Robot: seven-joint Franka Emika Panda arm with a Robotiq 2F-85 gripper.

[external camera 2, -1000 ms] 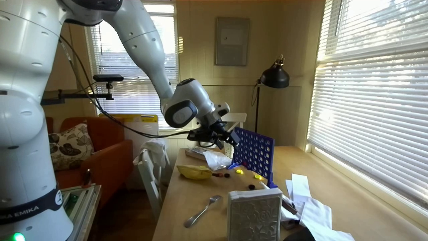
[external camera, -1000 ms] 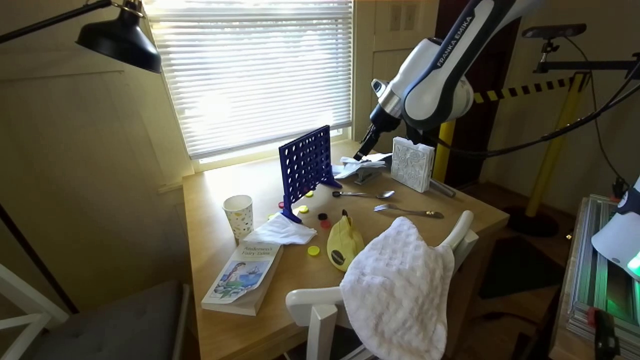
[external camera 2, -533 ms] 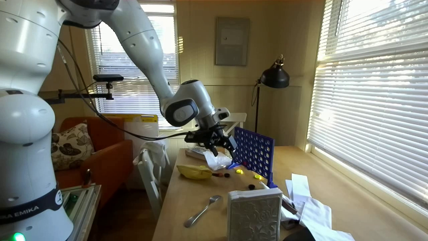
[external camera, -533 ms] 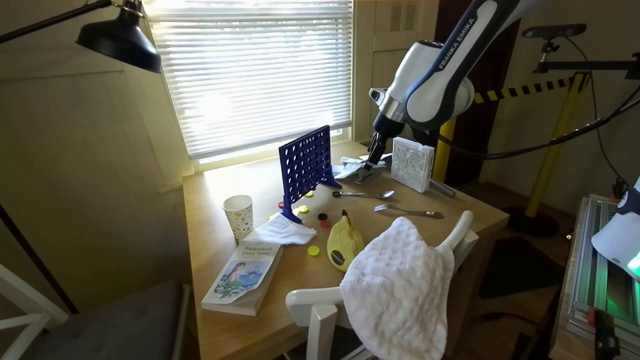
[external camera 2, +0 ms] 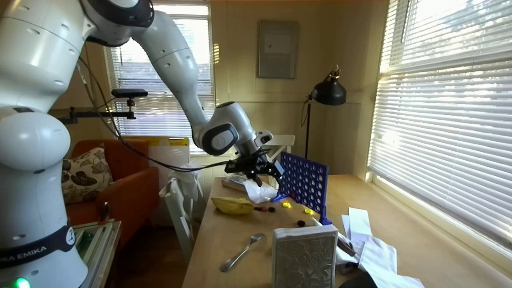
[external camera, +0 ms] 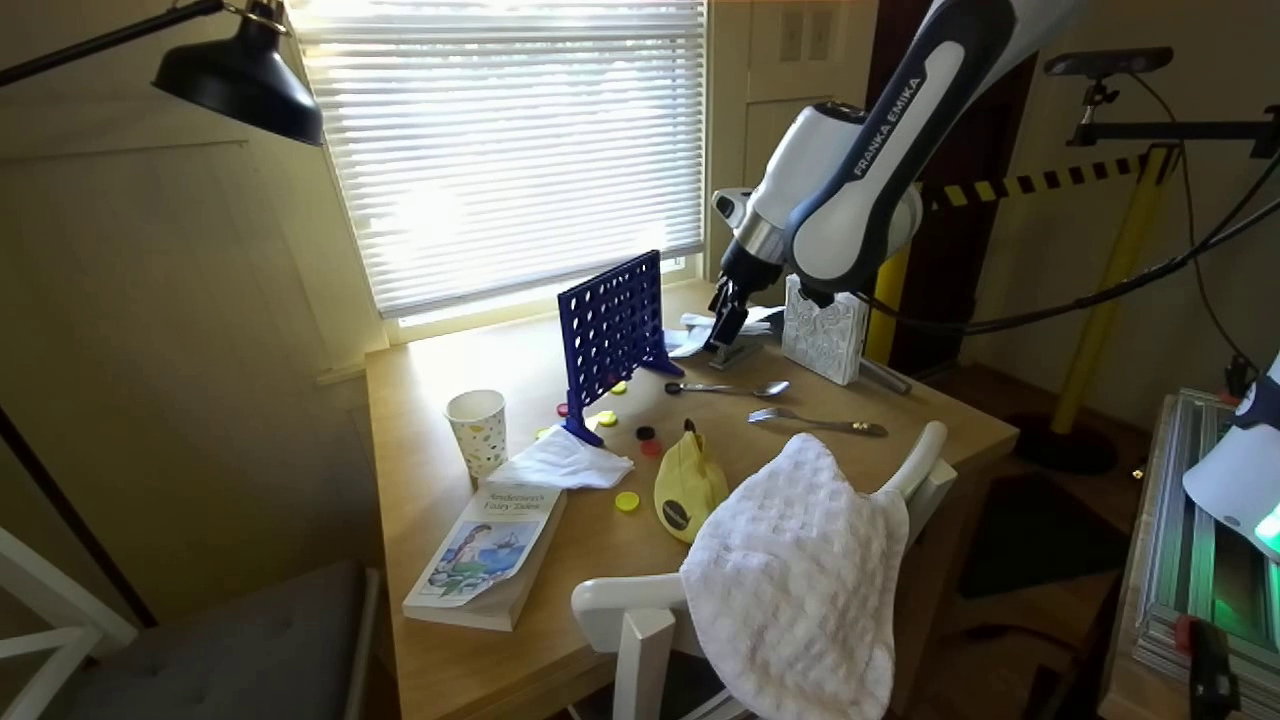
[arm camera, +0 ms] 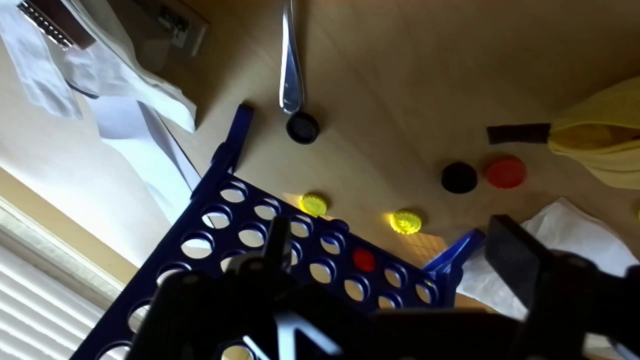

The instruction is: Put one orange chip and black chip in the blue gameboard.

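Observation:
The blue gameboard [external camera: 612,335] stands upright on the table; it also shows in an exterior view [external camera 2: 304,182] and the wrist view [arm camera: 342,272]. A red disc [arm camera: 364,260] shows in its lowest row. An orange-red chip [arm camera: 506,172] and a black chip [arm camera: 459,177] lie side by side on the table, also in an exterior view [external camera: 651,449]. Another black chip [arm camera: 302,128] lies by the spoon handle. My gripper [arm camera: 395,252] is open and empty, above the table, with the board below its fingers in the wrist view. It shows in both exterior views [external camera: 722,342] [external camera 2: 269,179].
Yellow chips [arm camera: 406,221] lie near the board. A banana-shaped pouch [external camera: 690,485], a napkin [external camera: 562,458], a cup [external camera: 477,435] and a book [external camera: 485,555] stand nearby. A white box [external camera 2: 305,256], a fork [external camera 2: 242,253], a spoon [external camera: 735,389] and papers [external camera 2: 378,256] occupy the other end.
My gripper has come down lower over the table and shifted slightly sideways, staying open. The chips and the gameboard have not moved.

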